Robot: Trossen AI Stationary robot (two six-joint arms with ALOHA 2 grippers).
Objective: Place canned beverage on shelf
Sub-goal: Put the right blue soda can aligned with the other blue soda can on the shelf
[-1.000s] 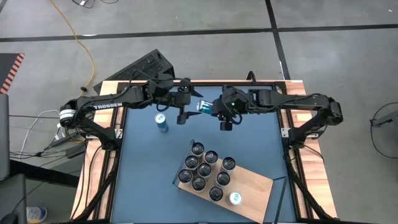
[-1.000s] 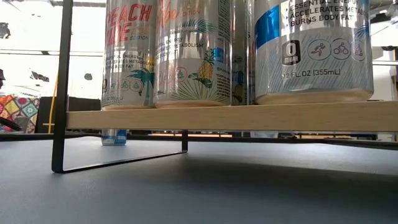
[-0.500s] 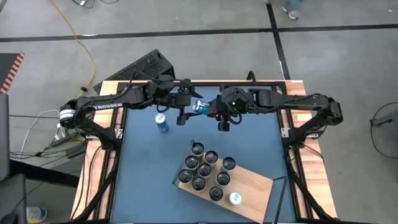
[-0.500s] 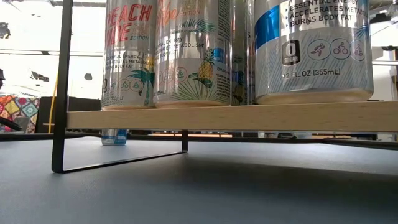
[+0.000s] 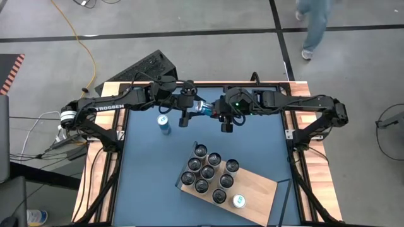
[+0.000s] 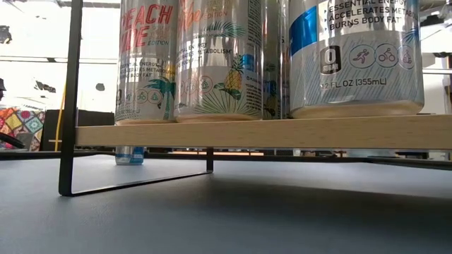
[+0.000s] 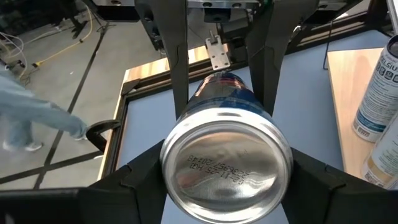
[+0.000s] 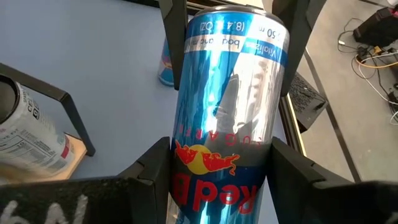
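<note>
Both arms meet over the far middle of the blue table (image 5: 151, 183), in the upper centre of the high view, with 1 can between them. The blue-and-silver can (image 5: 203, 108) lies on its side in the air, held at both ends. The left claw (image 5: 187, 108) is closed around the end nearer the left of the picture; in the left wrist view the can (image 7: 225, 163) fills the middle of the frame, bottom rim toward the camera, with a dark finger (image 7: 142, 174) against each side. The right claw (image 5: 221, 112) pinches the other end; in the right wrist view the can (image 8: 229, 106) stands between its own 2 fingers (image 8: 149, 171), and the left arm's 2 fingers clamp it at the top of the frame.

A second small blue can (image 5: 164, 124) stands upright on the table just below and left of the claws, apart from them.

The shelf (image 5: 255, 192), a light-wood board with a dark edge, sits aslant in the lower centre of the high view, well apart from the held can. It carries 9 dark-topped cans (image 5: 207, 171) clustered at its left end and 1 light-topped can (image 5: 238, 201) near the lower edge. In the low view the shelf (image 6: 261, 131) crosses the frame with tall cans (image 6: 219, 60) standing on it.

A person's legs (image 5: 312, 25) show at the upper right, on the floor beyond the table.
</note>
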